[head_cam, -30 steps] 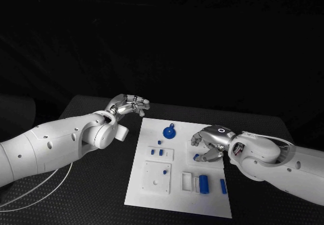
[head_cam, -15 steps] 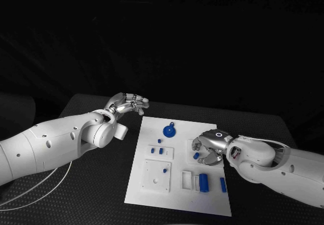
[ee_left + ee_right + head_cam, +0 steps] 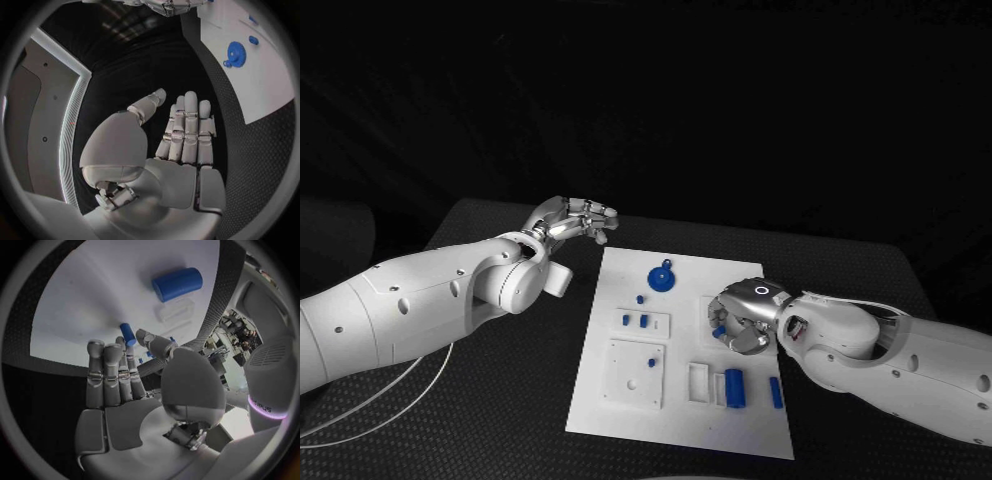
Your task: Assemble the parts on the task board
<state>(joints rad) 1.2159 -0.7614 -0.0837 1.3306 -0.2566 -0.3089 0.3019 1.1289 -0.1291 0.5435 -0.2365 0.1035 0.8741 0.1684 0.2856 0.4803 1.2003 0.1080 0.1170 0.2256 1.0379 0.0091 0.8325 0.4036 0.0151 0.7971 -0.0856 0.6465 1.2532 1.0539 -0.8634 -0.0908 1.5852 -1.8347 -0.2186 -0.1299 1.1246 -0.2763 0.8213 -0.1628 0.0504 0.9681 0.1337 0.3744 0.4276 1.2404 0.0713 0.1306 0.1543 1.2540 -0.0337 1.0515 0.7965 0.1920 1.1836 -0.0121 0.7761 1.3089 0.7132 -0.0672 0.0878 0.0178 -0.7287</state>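
The black table (image 3: 488, 400) carries the white task board (image 3: 678, 425) at its middle. The left hand (image 3: 571, 220) hovers off the board's 11 o'clock corner, over bare table, its fingers lying side by side and slightly bent, holding nothing. The right hand (image 3: 744, 318) is over the board's 3 o'clock edge and reaches for a small blue peg (image 3: 127, 333), not yet gripped. On the board, a blue wheel (image 3: 662, 279) lies toward 12 o'clock, a blue cylinder (image 3: 734, 389) sits toward 5 o'clock, with a thin blue pin (image 3: 776, 395) just beside it at its 3 o'clock.
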